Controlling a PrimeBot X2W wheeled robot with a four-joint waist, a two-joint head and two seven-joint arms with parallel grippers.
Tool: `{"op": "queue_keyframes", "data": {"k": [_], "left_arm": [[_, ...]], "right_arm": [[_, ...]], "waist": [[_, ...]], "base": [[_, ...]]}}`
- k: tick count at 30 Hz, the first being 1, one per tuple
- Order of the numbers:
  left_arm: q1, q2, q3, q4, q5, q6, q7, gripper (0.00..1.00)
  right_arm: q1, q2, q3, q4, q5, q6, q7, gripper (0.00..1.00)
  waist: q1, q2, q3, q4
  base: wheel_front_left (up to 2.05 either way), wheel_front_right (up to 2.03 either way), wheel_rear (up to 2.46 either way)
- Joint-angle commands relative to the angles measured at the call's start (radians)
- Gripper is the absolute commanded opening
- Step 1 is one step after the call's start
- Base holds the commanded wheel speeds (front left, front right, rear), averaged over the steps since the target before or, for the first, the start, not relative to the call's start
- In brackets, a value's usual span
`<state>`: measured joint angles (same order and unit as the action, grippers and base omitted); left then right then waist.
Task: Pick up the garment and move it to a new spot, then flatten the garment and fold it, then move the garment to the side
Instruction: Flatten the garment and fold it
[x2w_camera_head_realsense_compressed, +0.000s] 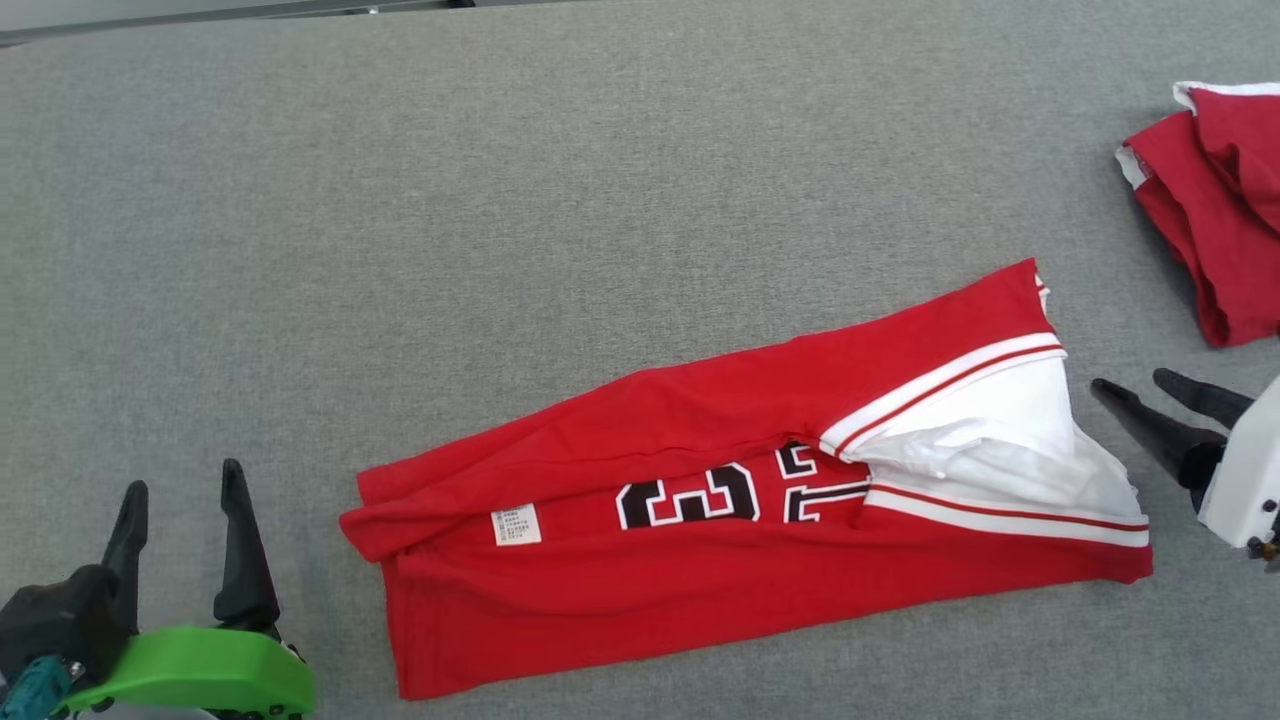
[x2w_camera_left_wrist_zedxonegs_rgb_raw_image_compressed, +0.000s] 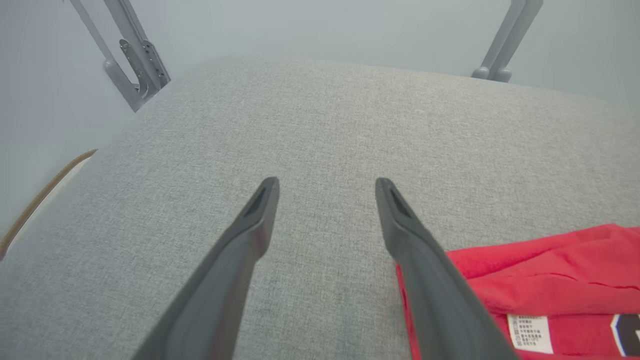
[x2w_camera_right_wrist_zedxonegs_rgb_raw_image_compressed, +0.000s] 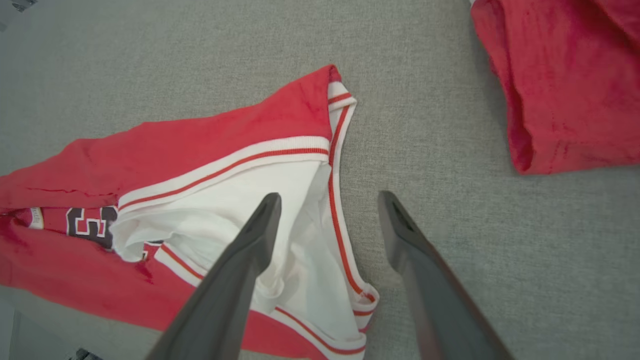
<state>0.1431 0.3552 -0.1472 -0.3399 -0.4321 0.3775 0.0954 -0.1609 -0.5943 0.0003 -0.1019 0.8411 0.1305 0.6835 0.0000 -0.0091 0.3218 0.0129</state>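
Flanking the garment, my left tool off its labelled end and right tool by its white-trimmed end both gape released, likely poised for folding.

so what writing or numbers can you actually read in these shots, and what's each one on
"3": black, white-edged numeral on the red jersey
second numeral beside it: half hidden under a fold, cannot be read
care label on the jersey: print too small to read
other red garment: no text visible
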Motion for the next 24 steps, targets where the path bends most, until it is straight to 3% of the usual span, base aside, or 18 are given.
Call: {"op": "queue_keyframes", "data": {"k": [1,10,16,17,18,19,24], "left_arm": [[-0.004,-0.005,0.009,-0.009,0.017,0.009,-0.030,1.00],[-0.050,-0.029,-0.007,0.001,0.045,-0.003,-0.132,1.00],[-0.055,-0.043,-0.012,0.038,0.026,-0.016,-0.165,1.00],[-0.058,-0.046,-0.014,0.044,0.023,-0.018,-0.169,1.00],[-0.061,-0.047,-0.017,0.050,0.021,-0.022,-0.170,1.00],[-0.063,-0.047,-0.020,0.056,0.021,-0.024,-0.172,1.00],[-0.058,-0.042,-0.010,0.076,0.006,-0.031,-0.175,1.00]], "right_arm": [[-0.027,0.021,0.010,0.021,-0.018,0.000,0.014,1.00],[-0.076,0.063,0.058,0.183,-0.114,0.000,0.046,1.00],[-0.089,0.148,0.067,0.301,-0.052,0.001,0.071,1.00],[-0.095,0.167,0.078,0.313,-0.034,0.002,0.078,0.90],[-0.100,0.185,0.089,0.322,-0.011,0.004,0.080,0.35],[-0.103,0.199,0.092,0.326,0.018,0.004,0.080,0.00],[-0.119,0.148,0.036,0.301,0.132,0.000,0.078,0.00]], "waist": [[0.0000,0.0091,0.010,0.021],[0.0000,0.0091,0.029,0.077],[0.0000,0.0091,0.028,0.092],[0.0000,0.0091,0.025,0.092],[0.0000,0.0091,0.020,0.093],[0.0000,0.0091,0.014,0.094],[0.0000,0.0091,-0.014,0.085]], "base": [[0.00,0.00,0.00],[0.00,0.00,0.00],[0.00,0.00,0.00],[0.00,0.00,0.00],[0.00,0.00,0.00],[0.00,0.00,0.00],[0.00,0.00,0.00]]}}
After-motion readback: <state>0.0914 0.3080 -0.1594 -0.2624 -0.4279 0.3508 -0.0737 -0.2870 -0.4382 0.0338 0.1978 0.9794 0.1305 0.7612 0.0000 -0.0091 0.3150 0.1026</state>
